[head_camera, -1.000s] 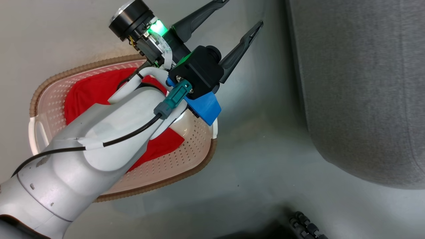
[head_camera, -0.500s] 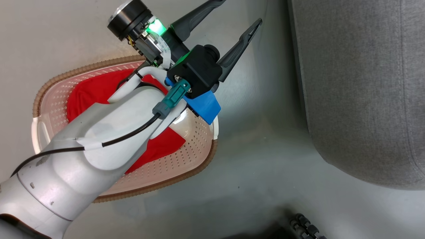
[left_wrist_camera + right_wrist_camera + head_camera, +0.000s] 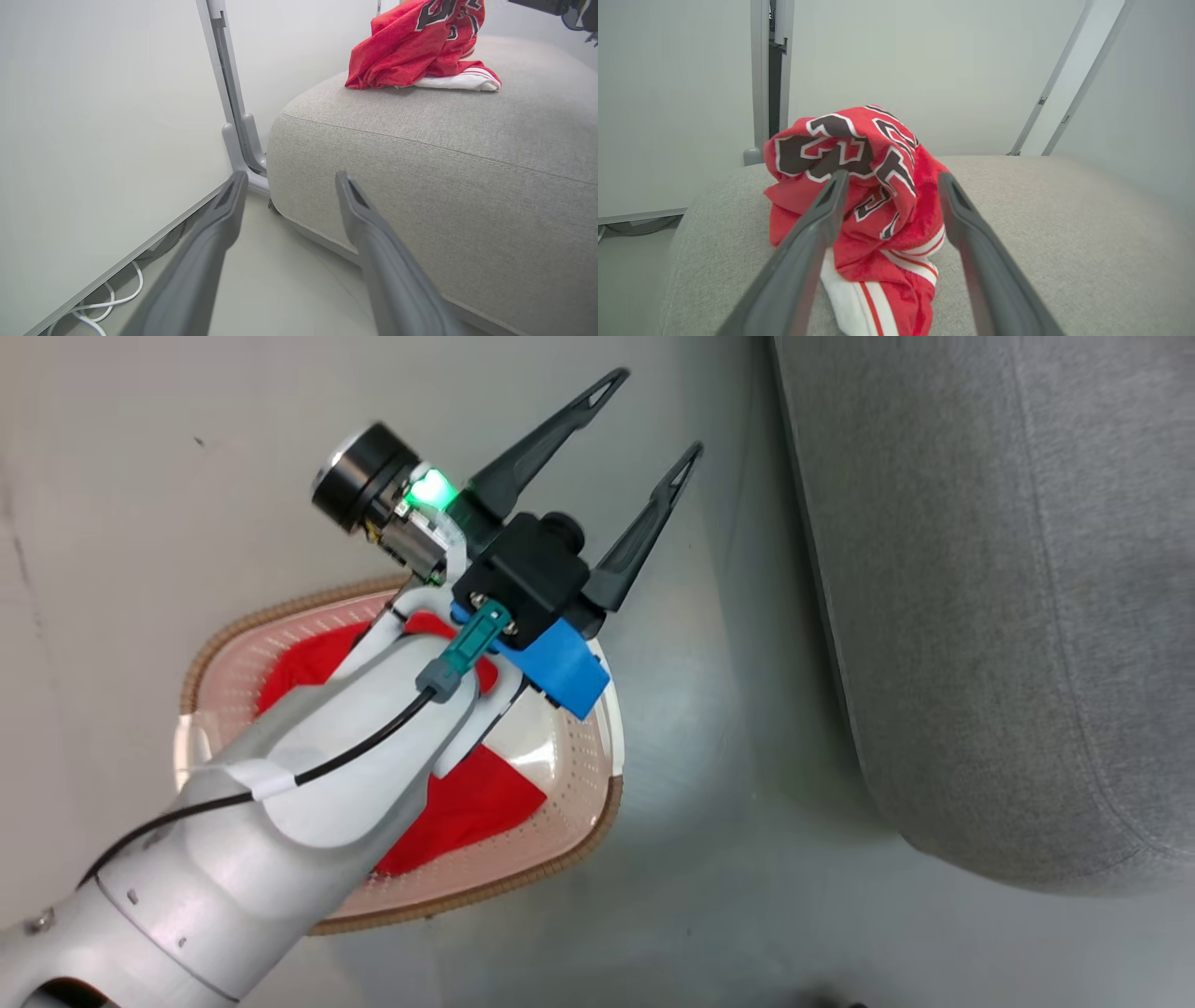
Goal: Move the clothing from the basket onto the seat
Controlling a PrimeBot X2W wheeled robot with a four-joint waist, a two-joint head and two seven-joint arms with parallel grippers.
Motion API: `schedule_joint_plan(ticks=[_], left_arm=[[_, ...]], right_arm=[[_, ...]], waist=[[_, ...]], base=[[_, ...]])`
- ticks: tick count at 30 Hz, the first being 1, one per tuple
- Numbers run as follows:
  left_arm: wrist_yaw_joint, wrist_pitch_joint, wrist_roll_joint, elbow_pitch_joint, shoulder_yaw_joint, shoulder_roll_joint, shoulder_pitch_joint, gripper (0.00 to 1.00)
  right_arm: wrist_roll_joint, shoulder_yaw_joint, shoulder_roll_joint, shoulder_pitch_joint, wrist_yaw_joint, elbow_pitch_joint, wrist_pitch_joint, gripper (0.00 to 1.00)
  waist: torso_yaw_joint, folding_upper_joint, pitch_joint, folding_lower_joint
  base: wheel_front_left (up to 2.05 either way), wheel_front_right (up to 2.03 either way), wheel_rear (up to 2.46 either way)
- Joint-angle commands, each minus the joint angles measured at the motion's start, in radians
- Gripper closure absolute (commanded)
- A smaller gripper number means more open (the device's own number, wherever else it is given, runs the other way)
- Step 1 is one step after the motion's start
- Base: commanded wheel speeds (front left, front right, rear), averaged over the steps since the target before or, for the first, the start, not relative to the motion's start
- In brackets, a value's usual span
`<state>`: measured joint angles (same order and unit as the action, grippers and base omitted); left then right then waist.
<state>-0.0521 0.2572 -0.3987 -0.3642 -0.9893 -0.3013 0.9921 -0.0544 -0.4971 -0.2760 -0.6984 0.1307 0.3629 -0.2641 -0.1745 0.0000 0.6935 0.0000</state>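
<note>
In the head view my left gripper [image 3: 653, 415] is open and holds nothing, its pale forearm lying across the basket [image 3: 597, 821]. Its fingers reach past the basket's far rim, over the floor. A red garment [image 3: 481, 803] lies in the basket, partly hidden under the arm. The grey seat [image 3: 980, 616] fills the right side. In the left wrist view the open gripper [image 3: 289, 177] points at the seat's corner [image 3: 420, 154], where a crumpled red garment [image 3: 411, 46] lies on top. My right gripper [image 3: 893, 176] is open just before that lettered red garment [image 3: 887, 140] on the seat [image 3: 1064, 233].
A strip of glossy grey floor [image 3: 728, 756] separates the basket from the seat. A white wall panel [image 3: 93, 116] and a grey metal post [image 3: 233, 107] stand beside the seat's corner. White cables [image 3: 107, 298] lie under the panel.
The head camera has moved, so basket and seat sit differently in the picture. The left gripper stays open above the basket's far rim, with nothing taken hold of.
</note>
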Motion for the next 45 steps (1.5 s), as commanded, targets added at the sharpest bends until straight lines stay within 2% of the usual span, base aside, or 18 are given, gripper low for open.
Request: schedule_joint_plan(ticks=[1, 10, 21, 30, 38, 45], left_arm=[[-0.005, 0.005, -0.007, -0.006, 0.008, 0.002, -0.017, 0.00], [-0.027, 0.009, -0.032, 0.018, 0.126, 0.002, -0.166, 0.00], [-0.045, 0.009, 0.008, 0.084, 0.378, 0.020, -0.414, 0.00], [-0.016, 0.008, 0.092, 0.142, 0.575, 0.063, -0.616, 0.00], [0.042, 0.008, 0.149, 0.152, 0.719, 0.115, -0.768, 0.00], [0.086, 0.008, 0.187, 0.111, 0.807, 0.152, -0.833, 0.00]], right_arm=[[-0.007, 0.005, 0.008, 0.032, 0.000, -0.020, -0.001, 0.00], [-0.019, 0.135, 0.067, 0.210, 0.000, -0.182, -0.001, 0.00], [-0.016, 0.301, 0.130, 0.370, 0.000, -0.296, -0.001, 0.00], [-0.010, 0.375, 0.174, 0.478, 0.000, -0.308, 0.000, 0.00], [-0.006, 0.391, 0.203, 0.559, 0.000, -0.281, -0.001, 0.00], [-0.008, 0.387, 0.218, 0.608, 0.000, -0.259, 0.000, 0.00]], waist=[[0.017, 0.0000, -0.059, 0.0000], [0.061, 0.0000, -0.231, 0.0000], [0.137, 0.0000, -0.403, 0.0000], [0.192, 0.0000, -0.505, 0.0000], [0.222, 0.0000, -0.575, 0.0000], [0.241, 0.0000, -0.611, 0.0000]], base=[[0.00, 0.00, 0.00], [0.00, 0.00, 0.00], [0.00, 0.00, 0.00], [0.00, 0.00, 0.00], [0.00, 0.00, 0.00], [0.00, 0.00, 0.00]])
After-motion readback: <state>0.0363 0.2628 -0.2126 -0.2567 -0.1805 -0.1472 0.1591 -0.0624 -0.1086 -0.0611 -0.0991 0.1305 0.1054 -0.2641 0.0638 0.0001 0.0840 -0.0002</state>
